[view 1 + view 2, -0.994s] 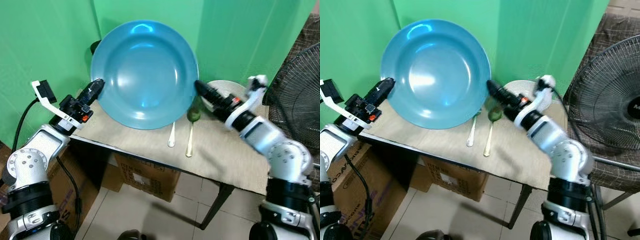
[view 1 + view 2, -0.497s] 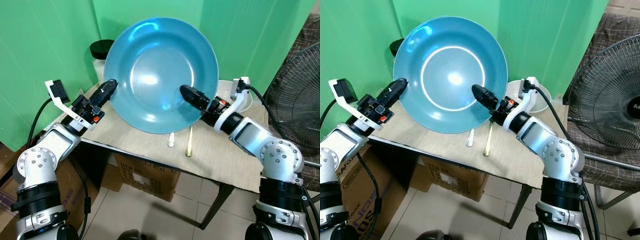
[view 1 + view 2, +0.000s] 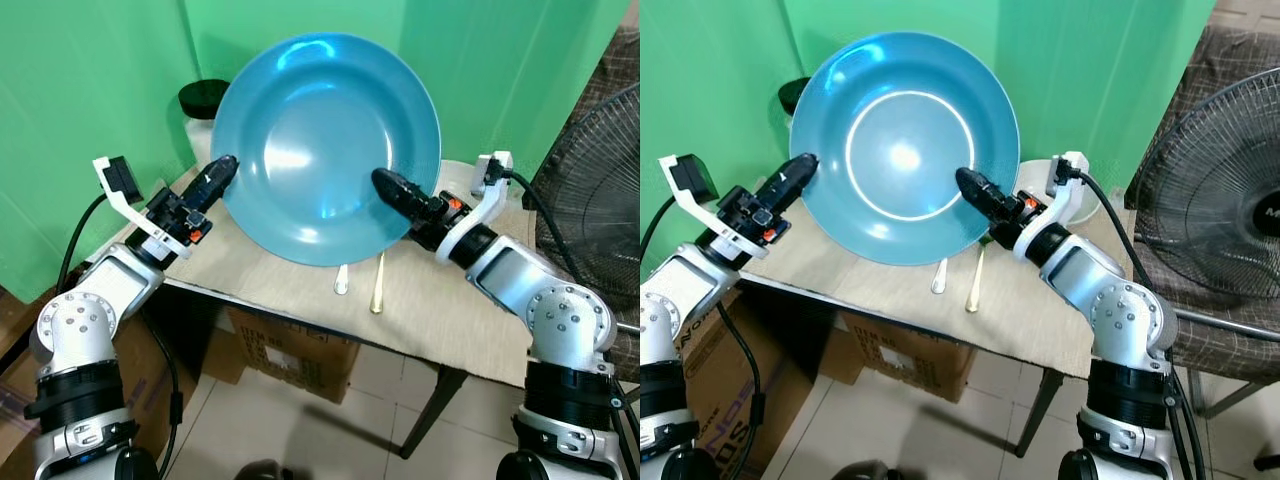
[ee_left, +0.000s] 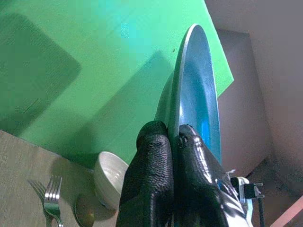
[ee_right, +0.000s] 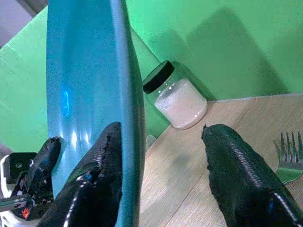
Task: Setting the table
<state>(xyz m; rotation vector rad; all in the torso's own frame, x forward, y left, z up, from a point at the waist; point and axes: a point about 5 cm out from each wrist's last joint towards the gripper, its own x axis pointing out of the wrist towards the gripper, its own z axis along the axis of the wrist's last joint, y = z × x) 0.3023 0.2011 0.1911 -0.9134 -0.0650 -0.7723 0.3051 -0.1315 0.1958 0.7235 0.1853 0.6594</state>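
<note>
Left gripper (image 4: 168, 156) fingers clamped on plate (image 3: 325, 140) rim. Right gripper (image 5: 163, 161) fingers apart, plate's opposite rim between them, one finger across plate face. Plate held upright, off tabletop (image 3: 300, 290). You should close right fingers on rim before lowering; tilt flat, keep both ends level. Under plate: spoon (image 3: 343, 278), fork (image 3: 379, 285). Beyond right fingers: white bowl (image 3: 1040, 180), jar (image 5: 176, 97). Green backdrop behind; fan (image 3: 1215, 200) off right.

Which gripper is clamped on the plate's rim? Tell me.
The left gripper: its fingers pinch the blue plate rim. The right gripper is open, with one finger against the plate.
</note>
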